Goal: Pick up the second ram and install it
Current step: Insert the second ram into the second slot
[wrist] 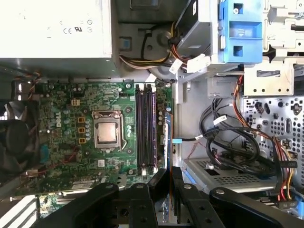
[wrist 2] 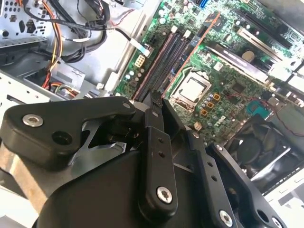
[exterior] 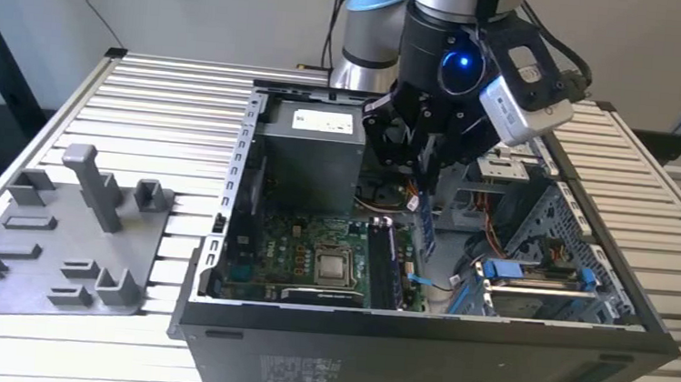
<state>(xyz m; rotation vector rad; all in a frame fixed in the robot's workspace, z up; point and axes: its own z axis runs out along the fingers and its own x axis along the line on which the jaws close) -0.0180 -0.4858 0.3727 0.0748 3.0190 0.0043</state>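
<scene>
Gripper (wrist: 168, 175) clamping second ram (wrist: 167, 137), inside open computer case (exterior: 425, 353)

Case (exterior: 425, 362) looks like matt black metal; fixture tray (exterior: 31, 258) dull grey plastic; table (exterior: 166, 95) ribbed bare aluminium; gripper (wrist: 167, 172) matt black, shiny screws; the second ram (wrist: 167, 152) bluish-green circuit board.

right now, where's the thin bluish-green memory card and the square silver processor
thin bluish-green memory card (wrist: 167, 133): first wrist view, on its exposed long edge
square silver processor (wrist: 107, 133): first wrist view, middle of its lid
</scene>
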